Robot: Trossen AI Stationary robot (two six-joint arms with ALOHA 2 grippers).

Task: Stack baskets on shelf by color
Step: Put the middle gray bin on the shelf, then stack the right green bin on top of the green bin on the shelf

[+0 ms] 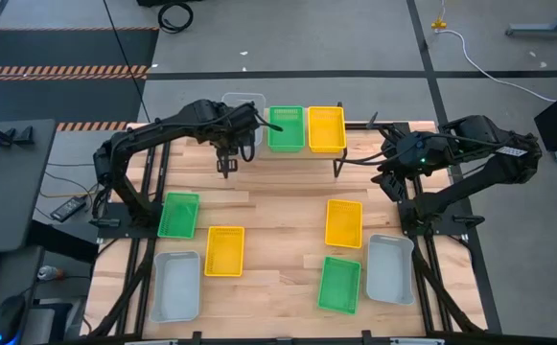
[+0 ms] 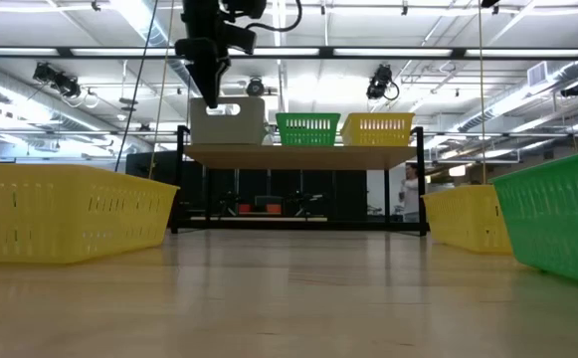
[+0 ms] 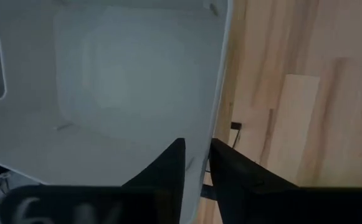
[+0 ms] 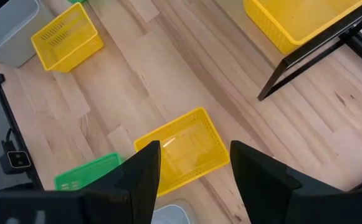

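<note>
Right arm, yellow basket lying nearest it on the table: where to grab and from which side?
Take the yellow basket by one long side wall, coming straight down from above. It sits upright and open-topped, and its thin rim stands free for one finger inside and one outside. No other basket touches it, so the wall is clear. The right tool hangs open above it.

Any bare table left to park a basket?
Yes: the middle strip between the yellow basket on the left and the yellow basket on the right. The shelf is crowded; both front corners hold grey baskets.
</note>
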